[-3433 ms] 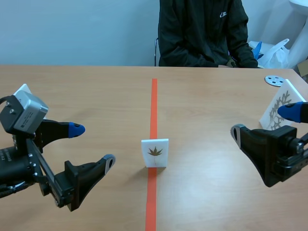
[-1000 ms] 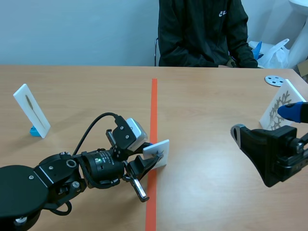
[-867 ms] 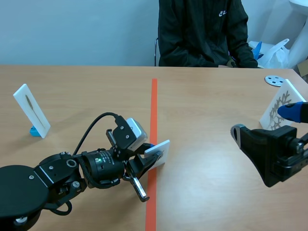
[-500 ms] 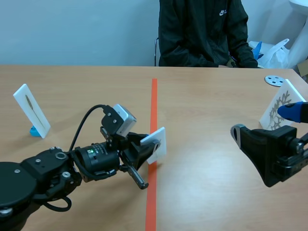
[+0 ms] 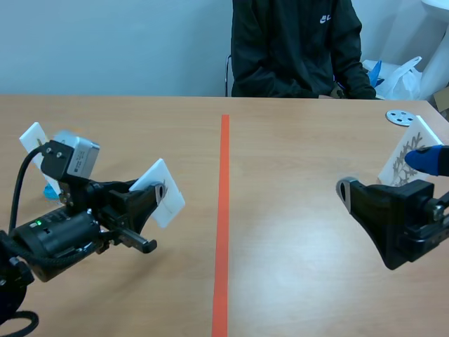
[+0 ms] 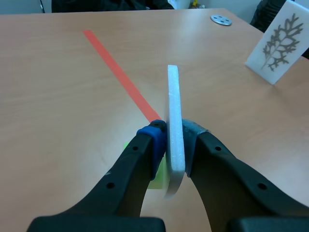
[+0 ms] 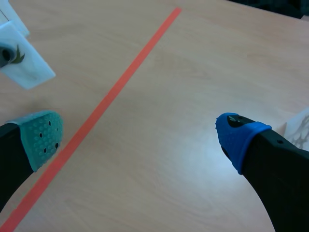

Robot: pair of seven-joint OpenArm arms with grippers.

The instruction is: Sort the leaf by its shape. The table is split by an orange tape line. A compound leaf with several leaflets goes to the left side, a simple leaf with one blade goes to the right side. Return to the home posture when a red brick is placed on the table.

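Observation:
My left gripper (image 5: pixel 156 193) is shut on a white card (image 5: pixel 164 192) that bears a small brown leaf. It holds the card tilted, above the table, left of the orange tape line (image 5: pixel 223 210). In the left wrist view the card (image 6: pixel 174 130) stands edge-on between the fingers, with a green bit at its lower end. In the right wrist view the same card (image 7: pixel 23 63) shows far off past the tape. My right gripper (image 5: pixel 386 175) hangs open at the right, nothing between its fingers (image 7: pixel 41 137).
A white card with a narrow leaf (image 5: pixel 31 137) stands on a blue foot at the far left, partly behind my left wrist. A card with a branching leaf (image 5: pixel 405 161) stands at the far right, near a grey disc (image 5: pixel 400 117). A person sits across the table.
My left arm has swung left with the card, from the tape line to well over the left half of the table. The right arm has not moved.

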